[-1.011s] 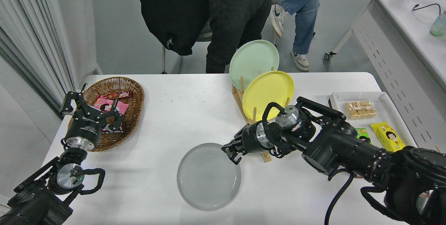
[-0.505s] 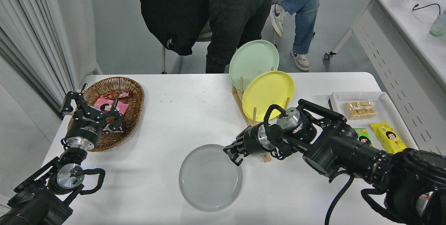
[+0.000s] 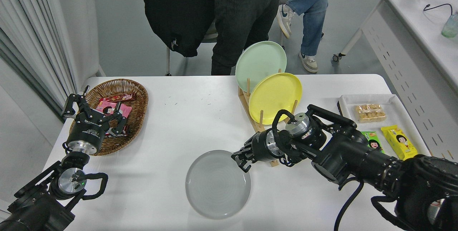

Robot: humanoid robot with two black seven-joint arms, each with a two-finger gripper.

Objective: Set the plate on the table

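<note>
I see the plate [image 3: 218, 184] low over or resting on the table [image 3: 186, 123]; my right gripper [image 3: 240, 160] grips its far-right rim, release remaining. Left gripper [image 3: 93, 113] parked, jaws spread.

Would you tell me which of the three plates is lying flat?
The grey plate, flat on the table; the yellow and green plates stand upright.

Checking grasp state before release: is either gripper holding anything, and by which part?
The right gripper is shut on the grey plate, holding its far-right rim. The left gripper, parked at the lower left, is open and holds nothing.
</note>
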